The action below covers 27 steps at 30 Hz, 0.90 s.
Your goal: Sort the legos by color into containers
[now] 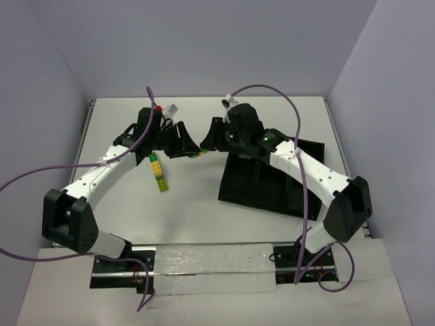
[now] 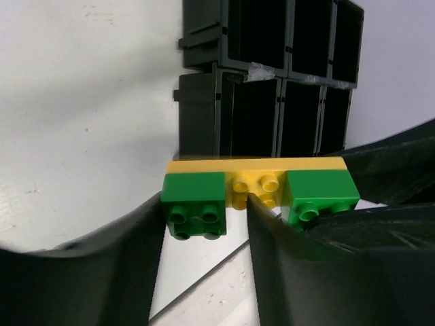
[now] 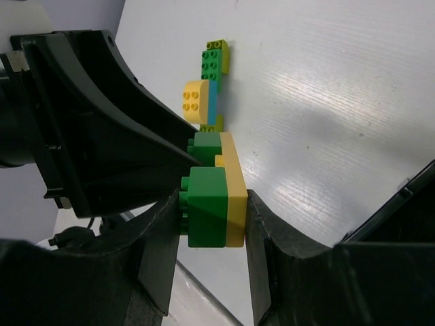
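A lego assembly, a long yellow brick (image 2: 258, 165) with a green brick at each end, hangs between my two grippers above the table. My left gripper (image 2: 204, 221) is closing on one green brick (image 2: 194, 197). My right gripper (image 3: 211, 210) is shut on the other green brick (image 3: 207, 204) and the yellow brick's end (image 3: 234, 193). In the top view the left gripper (image 1: 189, 145) and right gripper (image 1: 212, 139) meet tip to tip. A second stack (image 1: 159, 173) of lime, green, yellow and light blue legos lies on the table. The black tray (image 1: 272, 180) looks empty where its compartments show.
The tray also shows beyond the bricks in the left wrist view (image 2: 272, 81), its compartments dark. The loose stack also shows in the right wrist view (image 3: 207, 81). White walls enclose the table on three sides. Purple cables arc over both arms.
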Each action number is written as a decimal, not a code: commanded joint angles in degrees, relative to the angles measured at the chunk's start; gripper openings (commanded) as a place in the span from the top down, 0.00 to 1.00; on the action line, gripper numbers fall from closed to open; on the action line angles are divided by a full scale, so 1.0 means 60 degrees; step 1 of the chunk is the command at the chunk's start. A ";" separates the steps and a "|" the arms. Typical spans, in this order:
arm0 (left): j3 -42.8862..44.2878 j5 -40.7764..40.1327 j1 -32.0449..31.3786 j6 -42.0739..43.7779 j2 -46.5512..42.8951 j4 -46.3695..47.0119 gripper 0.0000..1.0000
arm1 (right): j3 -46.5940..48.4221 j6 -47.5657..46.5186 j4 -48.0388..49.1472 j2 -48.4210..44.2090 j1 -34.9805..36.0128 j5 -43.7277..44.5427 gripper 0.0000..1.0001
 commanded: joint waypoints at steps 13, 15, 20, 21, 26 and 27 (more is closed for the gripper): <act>0.0392 -0.0563 -0.0008 0.0481 -0.0242 -0.0295 1.00 | -0.0409 0.0149 0.0547 -0.0491 -0.0898 -0.0199 0.99; 0.0468 -0.0525 0.0014 0.0504 -0.0266 -0.0330 1.00 | -0.0616 0.0155 0.0537 -0.0651 -0.1169 -0.0205 0.99; 0.0724 -0.0205 0.0024 0.0405 -0.0237 -0.0173 1.00 | -0.0985 -0.0065 -0.0037 -0.0852 -0.2127 0.0541 1.00; 0.0768 -0.0133 0.0024 0.0362 -0.0207 -0.0114 1.00 | -0.0970 -0.0138 -0.0470 -0.0882 -0.2256 0.0906 0.99; 0.1555 -0.0267 -0.0623 0.0147 0.0684 0.0005 1.00 | -0.1190 -0.0309 -0.1454 -0.1628 -0.2475 0.3697 1.00; 0.1741 -0.0459 -0.0912 0.0154 0.0966 -0.0061 1.00 | -0.1308 -0.0302 -0.1551 -0.1844 -0.2519 0.4025 1.00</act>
